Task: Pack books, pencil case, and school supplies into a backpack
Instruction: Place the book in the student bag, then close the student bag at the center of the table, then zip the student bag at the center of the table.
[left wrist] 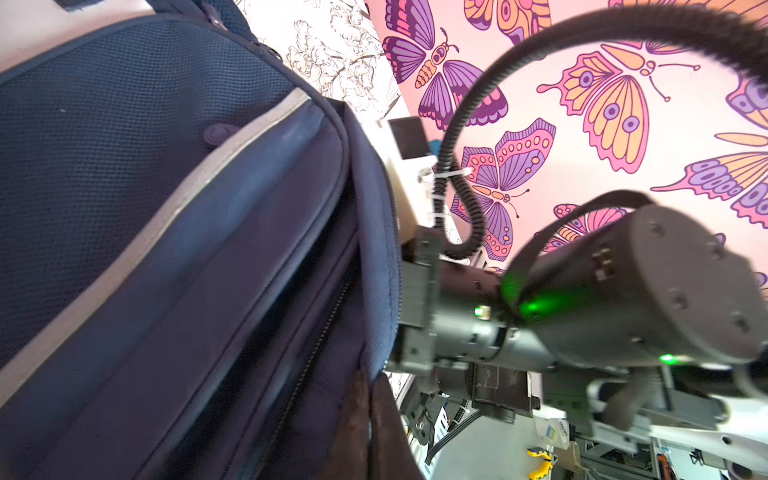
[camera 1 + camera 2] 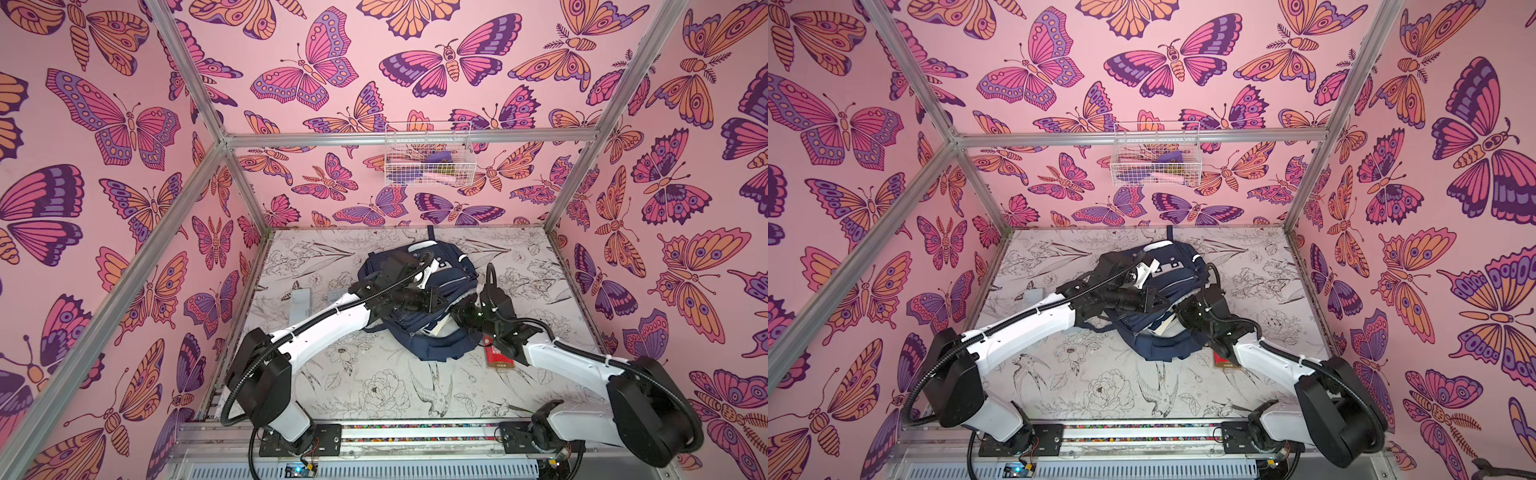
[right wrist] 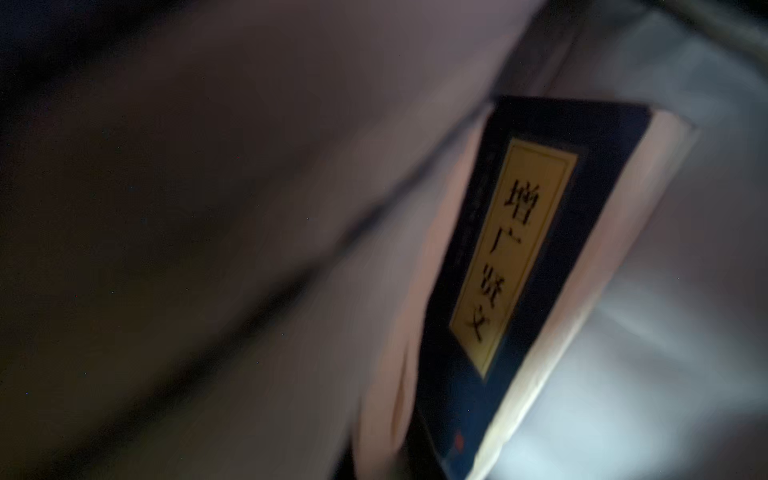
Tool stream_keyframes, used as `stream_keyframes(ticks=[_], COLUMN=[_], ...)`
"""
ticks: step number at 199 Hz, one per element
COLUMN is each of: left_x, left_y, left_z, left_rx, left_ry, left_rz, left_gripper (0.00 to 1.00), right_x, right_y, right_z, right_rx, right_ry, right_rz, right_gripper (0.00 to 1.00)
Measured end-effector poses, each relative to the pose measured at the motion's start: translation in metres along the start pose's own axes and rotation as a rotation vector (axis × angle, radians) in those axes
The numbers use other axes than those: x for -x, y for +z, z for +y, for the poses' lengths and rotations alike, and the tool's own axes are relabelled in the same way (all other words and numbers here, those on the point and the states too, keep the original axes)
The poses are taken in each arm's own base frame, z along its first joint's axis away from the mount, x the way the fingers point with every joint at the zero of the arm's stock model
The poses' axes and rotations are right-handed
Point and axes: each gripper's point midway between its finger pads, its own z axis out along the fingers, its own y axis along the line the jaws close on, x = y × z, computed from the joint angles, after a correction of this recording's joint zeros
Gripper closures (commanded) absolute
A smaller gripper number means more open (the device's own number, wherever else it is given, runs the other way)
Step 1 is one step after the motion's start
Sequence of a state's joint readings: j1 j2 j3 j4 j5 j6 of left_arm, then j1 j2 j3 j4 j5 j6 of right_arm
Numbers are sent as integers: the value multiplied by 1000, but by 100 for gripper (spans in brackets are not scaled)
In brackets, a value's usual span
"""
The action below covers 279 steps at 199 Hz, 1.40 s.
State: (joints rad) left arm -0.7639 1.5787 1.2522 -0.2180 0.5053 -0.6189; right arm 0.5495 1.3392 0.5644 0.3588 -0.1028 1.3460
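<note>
The navy backpack (image 2: 428,347) (image 2: 1158,347) lies in the middle of the table, its mouth facing my right arm. My left gripper (image 2: 436,300) (image 1: 372,419) reaches over it and is shut on the fabric rim of the backpack (image 1: 166,174). My right gripper (image 2: 459,312) (image 3: 415,436) is pushed into the mouth and shut on the books (image 3: 515,257), whose navy cover carries a yellow label with black characters. Their white page edges (image 2: 439,328) show at the opening. It is dark inside the bag. I cannot pick out a pencil case.
A red and brown flat pack (image 2: 496,358) (image 2: 1223,360) lies on the table under my right forearm. A pale flat thing (image 2: 300,301) rests left of the backpack. A white wire basket (image 2: 428,157) holding small items hangs on the back wall.
</note>
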Motion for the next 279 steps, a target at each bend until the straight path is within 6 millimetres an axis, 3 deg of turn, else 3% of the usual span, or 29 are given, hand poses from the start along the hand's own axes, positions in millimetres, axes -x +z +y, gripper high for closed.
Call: stream_keyframes(ticks=[14, 42, 67, 104, 135, 157, 182, 195, 203, 225, 241, 279], left_x=[0, -1, 2, -2, -12, -23, -33, -37, -37, -35, -43, -90], left_y=[1, 1, 0, 8, 23, 28, 18, 1, -11, -45, -59, -52], left_z=[3, 12, 19, 32, 44, 55, 74, 87, 94, 109, 119, 155], left_rx=[3, 12, 9, -1, -1, 8, 46, 84, 106, 150, 174, 247], left_ry=[-7, -31, -60, -125, -182, -225, -297, -345, -369, -428, -468, -639], left_rz=[-2, -6, -22, -6, 30, 50, 27, -5, -32, -119, -152, -81], left_gripper=[100, 100, 100, 100, 100, 55, 32, 10, 6, 9, 14, 26], right_x=[1, -3, -6, -3, -6, -13, -26, -35, -40, -61, -79, -119], right_y=[10, 19, 3, -59, -104, -126, -140, -141, -140, -130, -116, -81], right_z=[-2, -6, -14, -3, -29, -52, -70, -69, -65, -47, -30, -7], right_rx=[-5, -24, -81, -110, -231, -321, -432, -469, -485, -514, -525, -554], right_ry=[6, 8, -24, -147, -232, -294, -404, -474, -522, -665, -757, -889], right_rz=[-19, -16, -5, -24, -16, 13, 71, 102, 117, 162, 181, 211], right_gripper=[59, 34, 29, 33, 43, 45, 45, 44, 43, 39, 35, 33])
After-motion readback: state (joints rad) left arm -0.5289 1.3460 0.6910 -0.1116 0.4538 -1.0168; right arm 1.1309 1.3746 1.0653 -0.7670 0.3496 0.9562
